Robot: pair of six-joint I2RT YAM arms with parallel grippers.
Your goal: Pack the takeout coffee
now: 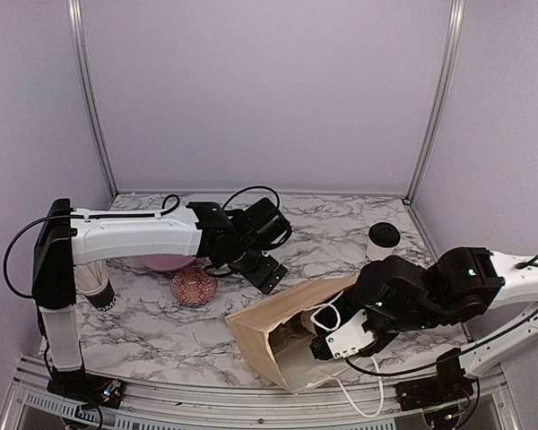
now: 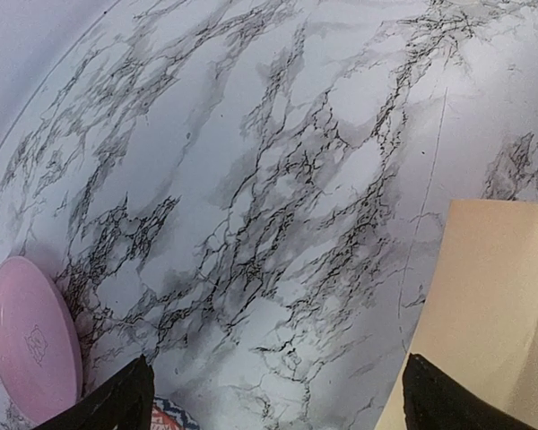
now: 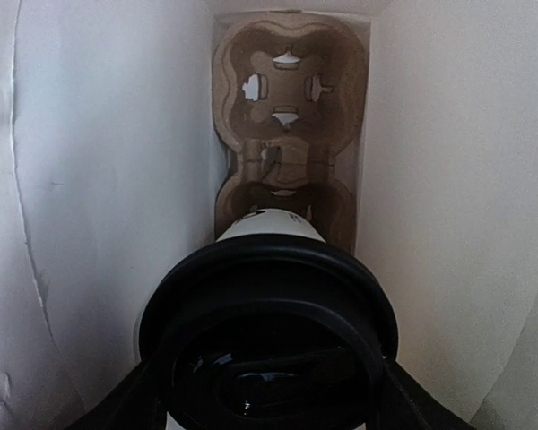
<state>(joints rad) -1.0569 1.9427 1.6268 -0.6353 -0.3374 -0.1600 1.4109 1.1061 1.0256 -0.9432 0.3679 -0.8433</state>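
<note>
Noting the grip first: the right pincer (image 3: pixel 269 399) was clamped on a white paper cup (image 3: pixel 269 226) just below its black lid (image 3: pixel 269 305). It was reaching inside the brown paper bag (image 1: pixel 264 327), which stood upright on the counter (image 1: pixel 341 224). The cup pointed base-first toward the pulp tray (image 3: pixel 287 107) at the bottom of the bag and was not yet seated in a well. A second cup (image 1: pixel 383 240), also lidded, stood upright on the counter beyond the bag, well apart from both arms. The left pincer (image 1: pixel 262 269) hung over the counter near the bag's edge, jaws wide apart and holding nothing.

Handling, my judgement:
- The paper wall looked thin and would dent under a hard squeeze.
- The taper could let the cup slide out downward.
- The lid only snaps on, so carrying the cup sideways risks a leak if it is filled. Whether it was filled could not be told.
- The best hold is high on the body, under the stiff rim, with light pressure.
</note>
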